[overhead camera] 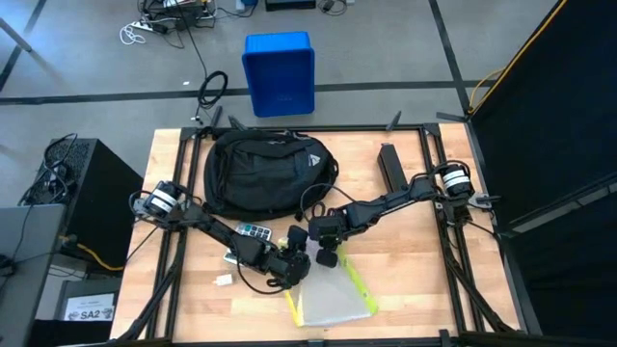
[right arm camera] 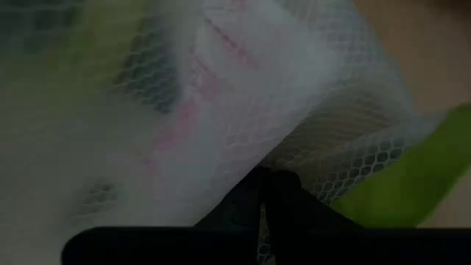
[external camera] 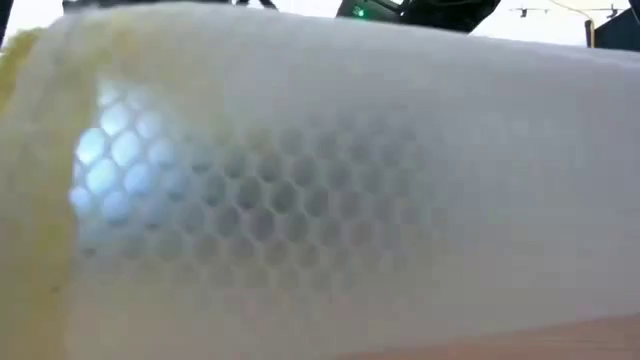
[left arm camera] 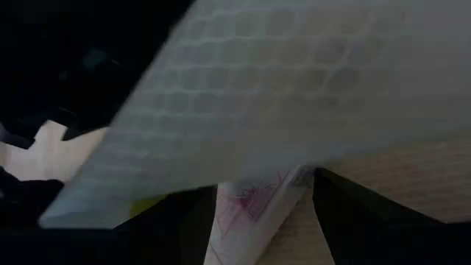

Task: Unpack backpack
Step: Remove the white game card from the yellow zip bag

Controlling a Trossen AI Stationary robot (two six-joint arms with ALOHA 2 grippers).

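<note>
The black backpack point(overhead camera: 265, 173) lies on the far half of the table, its pale logo point(overhead camera: 313, 162) facing up. Nearer the front edge is a white mesh pouch point(overhead camera: 333, 297) with yellow-green borders; it fills the low view point(external camera: 320, 180). Something white with pink print point(right arm camera: 184, 110) shows through the mesh. My left gripper point(overhead camera: 297, 278) is at the pouch's far left corner and part open around it. My right gripper point(overhead camera: 333, 256) is shut on the pouch's far edge. My left gripper has a white part of the pouch with red print point(left arm camera: 254, 206) between its two fingers point(left arm camera: 184, 232), coming slanting down from the table's left. The rest of the pouch point(left arm camera: 294, 88) spreads beyond the fingers. One layer or several, I cannot tell. My right gripper pinches the mesh point(right arm camera: 294, 158) between its shut fingertips point(right arm camera: 283, 195), near the yellow-green border point(right arm camera: 412, 169). It comes steeply from above, from the table's right side. The mesh bunches around the fingertips.
A calculator point(overhead camera: 253, 231) lies between the backpack and my left arm, and a small white piece point(overhead camera: 224, 280) at the left front. A black oblong point(overhead camera: 390, 164) lies at the far right. A blue bin point(overhead camera: 280, 72) stands on the floor beyond the table.
</note>
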